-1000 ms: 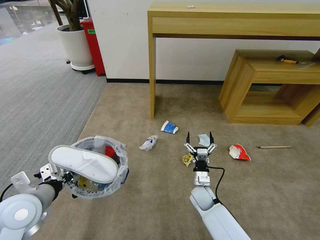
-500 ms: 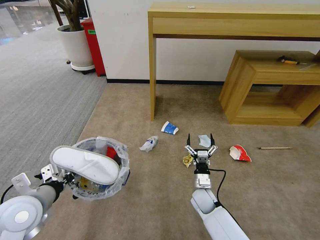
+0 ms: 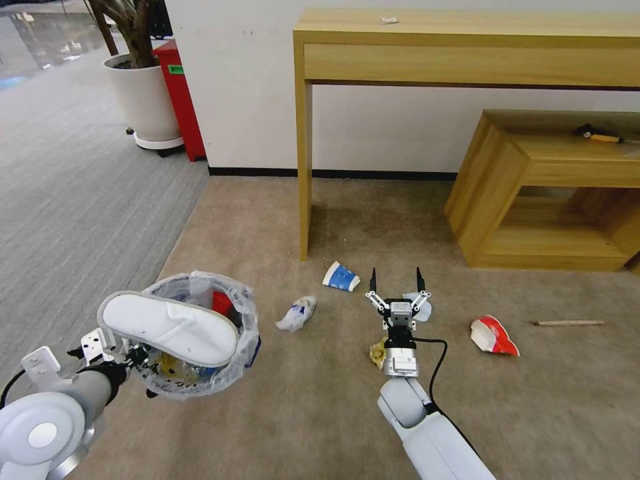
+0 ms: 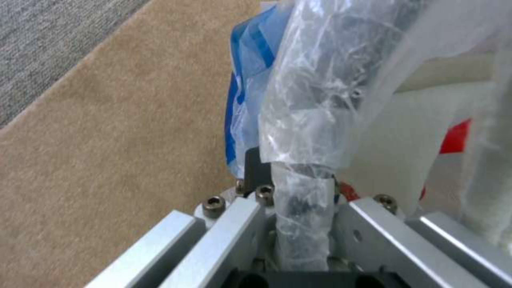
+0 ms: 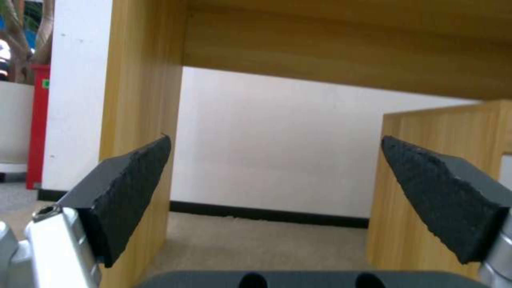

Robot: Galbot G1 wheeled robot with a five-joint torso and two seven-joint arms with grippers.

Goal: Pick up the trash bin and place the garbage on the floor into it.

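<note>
The trash bin (image 3: pixel 235 360), with a crinkled plastic liner, hangs low at the left, and my left gripper (image 3: pixel 133 353) is shut on its near rim. The left wrist view shows the left gripper (image 4: pixel 299 192) clamping the bag-covered rim (image 4: pixel 315 120). A white slipper (image 3: pixel 170 327) lies across the bin's top. My right gripper (image 3: pixel 396 273) stands open above the beige floor (image 3: pixel 320 413), its pads (image 5: pixel 133 192) wide apart. Garbage lies around it: a pale blue mask (image 3: pixel 423 309) by its right finger, a yellow wrapper (image 3: pixel 377 353), a paper cup (image 3: pixel 340 275), crumpled paper (image 3: pixel 297 313), a red wrapper (image 3: pixel 493 335), a wooden stick (image 3: pixel 567 323).
A tall wooden desk (image 3: pixel 467 40) stands against the wall ahead, its leg (image 3: pixel 304 167) just beyond the cup. A low wooden shelf (image 3: pixel 553 193) is at the right. A white planter (image 3: pixel 143 100) and a red box (image 3: pixel 180 93) stand far left beside grey striped carpet (image 3: pixel 73 200).
The floor, litter and furniture have shifted down in the picture, so the camera moved. The right gripper now reaches past the mask and yellow wrapper, which lay between and beside its fingers. The left gripper still holds the bin.
</note>
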